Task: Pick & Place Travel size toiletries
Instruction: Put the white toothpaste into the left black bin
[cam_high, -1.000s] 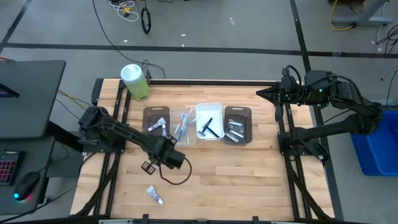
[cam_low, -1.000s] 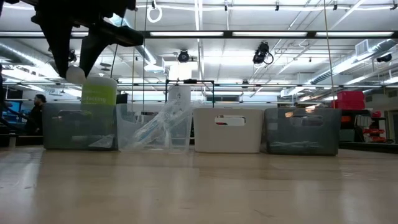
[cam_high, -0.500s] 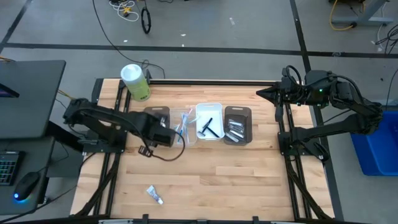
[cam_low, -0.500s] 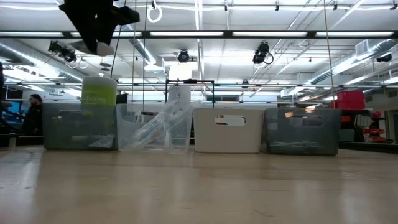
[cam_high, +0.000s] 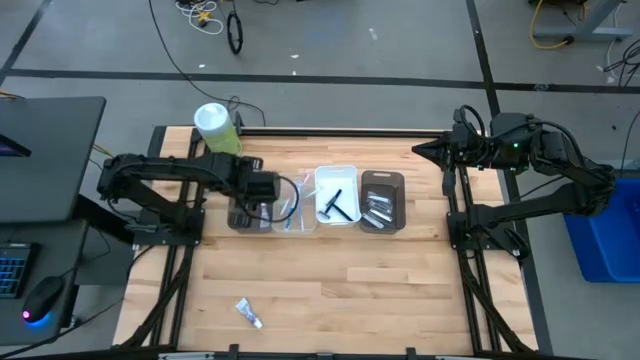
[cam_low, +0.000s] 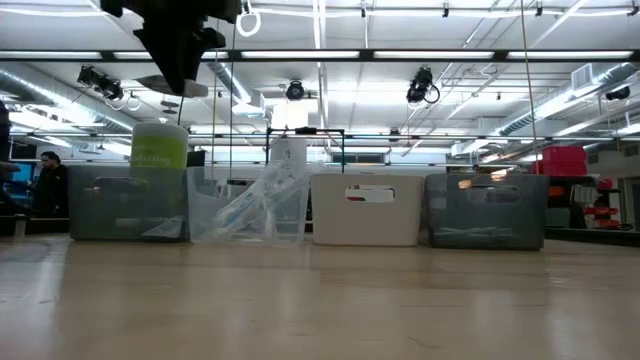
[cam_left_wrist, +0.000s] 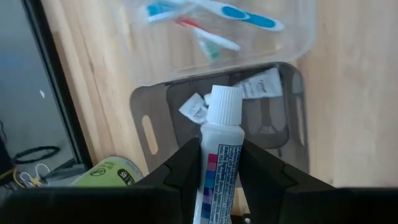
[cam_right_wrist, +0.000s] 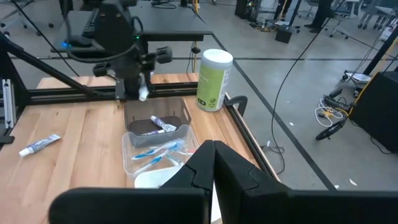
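Wooden table (cam_high: 380, 280): four trays (cam_high: 337, 195), canister (cam_high: 218, 131), toothpaste tube (cam_high: 248, 312).

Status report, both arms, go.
Left gripper holding toothpaste tube, above dark tray. Right gripper shut, parked at table's right edge. Another tube lies on table. Nothing in the way.

Toothpaste tube (cam_left_wrist: 217, 168): lower end cut off below the fingers (cam_left_wrist: 186, 171). Print on it blurred. Dark tray (cam_left_wrist: 273, 124) contents beyond the fingers are small white tubes.
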